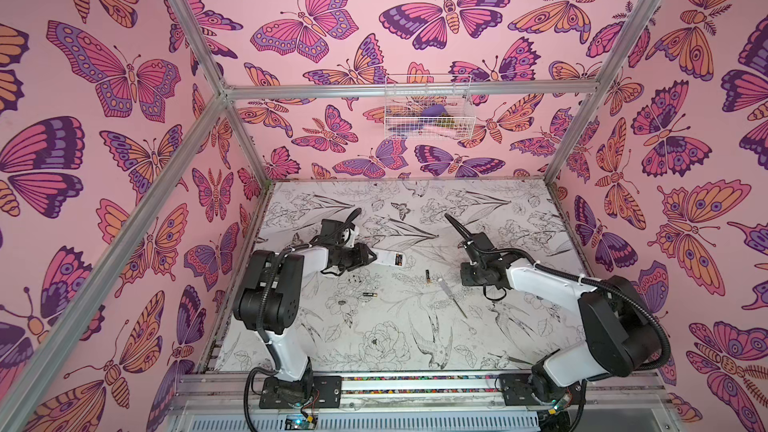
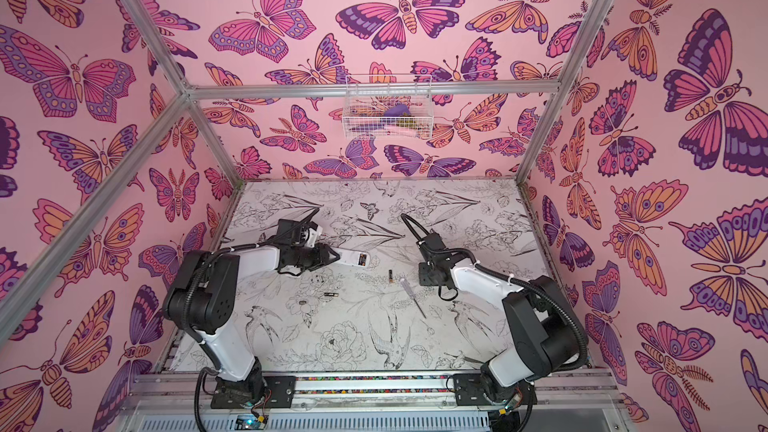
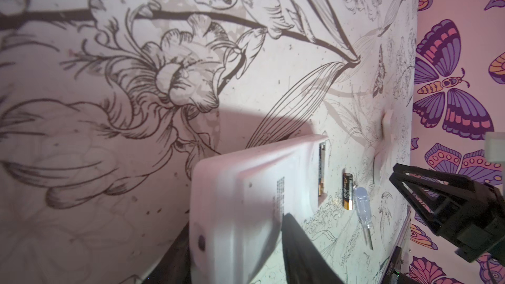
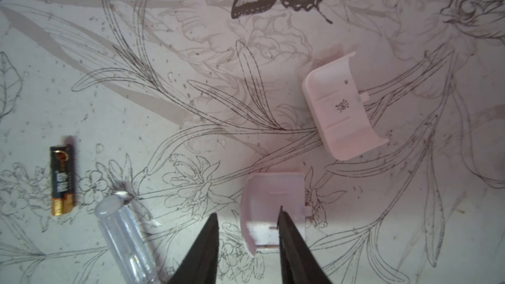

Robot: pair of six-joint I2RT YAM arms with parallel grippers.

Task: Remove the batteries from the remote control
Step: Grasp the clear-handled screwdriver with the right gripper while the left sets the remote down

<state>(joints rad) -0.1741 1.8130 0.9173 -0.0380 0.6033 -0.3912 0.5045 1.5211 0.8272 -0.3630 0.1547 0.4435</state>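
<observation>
The cover [image 4: 273,187] is off, under my open right gripper [image 4: 247,211]; remote [image 3: 246,187] between left gripper [image 1: 372,258] jaws, grip unclear. Next, I extract its battery [image 3: 322,170].

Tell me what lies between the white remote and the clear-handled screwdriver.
One loose battery lies there, close beside the clear handle of the screwdriver. The left wrist view shows it clearly; both top views show it too.

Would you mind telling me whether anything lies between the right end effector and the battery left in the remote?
Yes: on the table between the right end effector and the seated battery in the remote lie a loose battery and a clear-handled screwdriver. Both lie flat, so a raised approach would probably clear them.
</observation>
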